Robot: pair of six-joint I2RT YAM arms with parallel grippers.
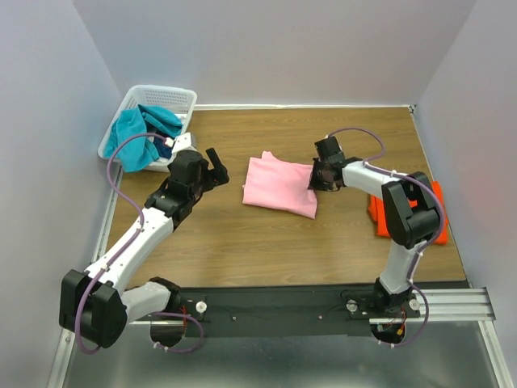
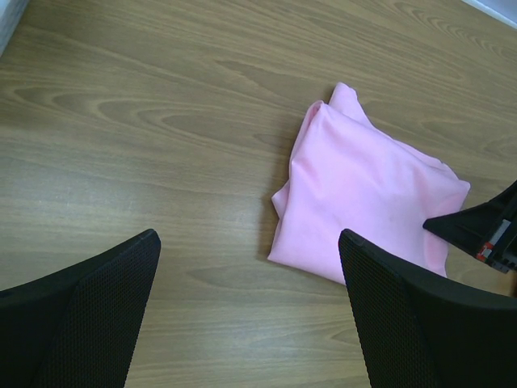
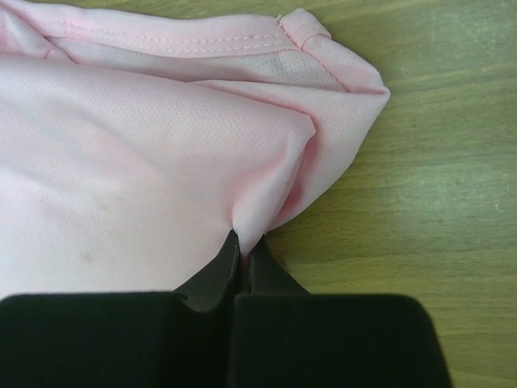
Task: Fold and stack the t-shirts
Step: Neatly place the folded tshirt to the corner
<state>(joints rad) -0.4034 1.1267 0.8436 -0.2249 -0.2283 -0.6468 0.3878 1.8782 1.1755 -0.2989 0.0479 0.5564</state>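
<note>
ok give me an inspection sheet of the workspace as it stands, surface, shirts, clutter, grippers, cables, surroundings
surface: wooden table, bare wood around the shirts
job's things: pink t-shirt folded mid-table; orange t-shirt folded at the right edge, partly hidden by the right arm; teal garment spilling over the white basket in the far left corner
clutter: nothing seen
grippers: left gripper open, above bare wood left of the pink t-shirt, holding nothing; right gripper shut on the pink t-shirt's right edge
cables: purple cable looping along the left arm, another arching over the right wrist
surroundings: pale walls on three sides, metal rail at the near edge
</note>
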